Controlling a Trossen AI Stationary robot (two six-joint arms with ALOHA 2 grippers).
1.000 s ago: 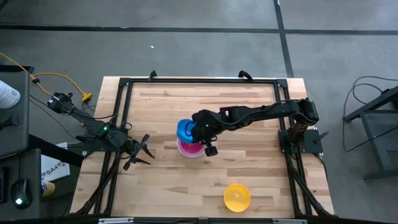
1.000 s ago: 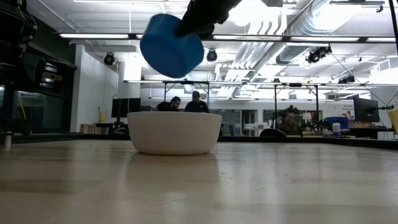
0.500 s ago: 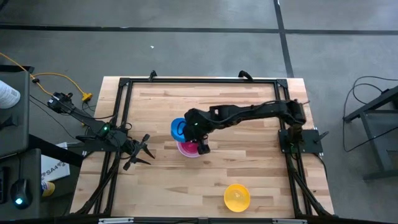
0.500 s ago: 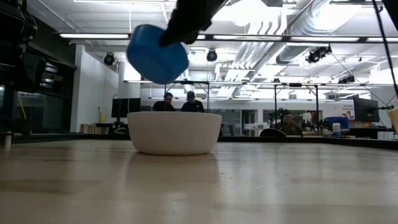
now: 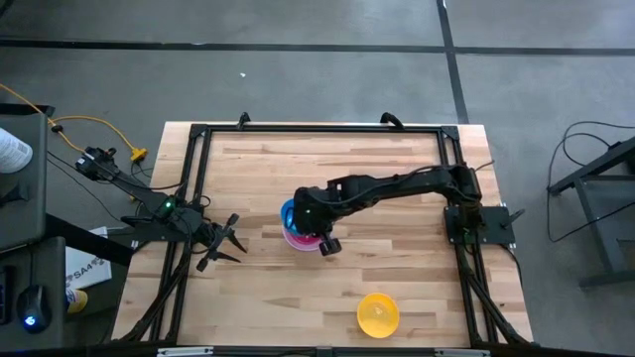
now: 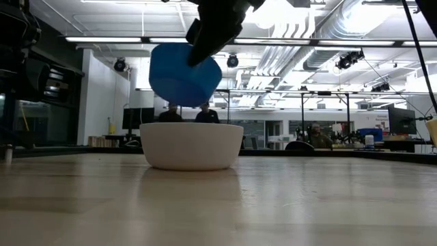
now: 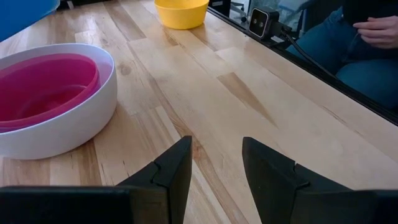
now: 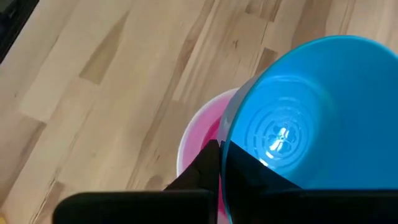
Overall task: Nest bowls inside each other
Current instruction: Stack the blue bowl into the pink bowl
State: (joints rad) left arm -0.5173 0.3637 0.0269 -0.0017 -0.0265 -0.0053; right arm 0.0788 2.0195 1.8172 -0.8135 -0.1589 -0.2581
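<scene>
A white bowl (image 5: 298,241) stands on its base mid-table with a red-pink bowl (image 7: 46,87) nested in it. Just above them hangs a blue bowl (image 6: 183,74), with my right gripper (image 8: 222,165) shut on it. In the high view the arm hides most of the blue bowl (image 5: 287,212). A yellow bowl (image 5: 377,314) stands upright near the table's near edge. My left gripper (image 7: 214,168) waits open, low over the table's left part, pointing toward the white bowl (image 7: 68,124), with nothing between its fingers. My right gripper pinches the blue bowl's rim (image 8: 229,146), one finger inside the bowl and one outside. The fingers slant steeply down from the table's right side. The bowl hangs clear above the white bowl, slightly tilted, its opening up.
A black frame (image 5: 198,134) runs along the table's edges. Bare wood lies on all sides of the white bowl. Beyond the table's near edge a person's arm and leg (image 7: 367,37) show, and people sit in the room behind (image 6: 205,113).
My right gripper has come down toward the white bowl and tipped more steeply downward, staying shut on the blue bowl. The blue bowl now hangs lower and closer to level, right over the white bowl.
</scene>
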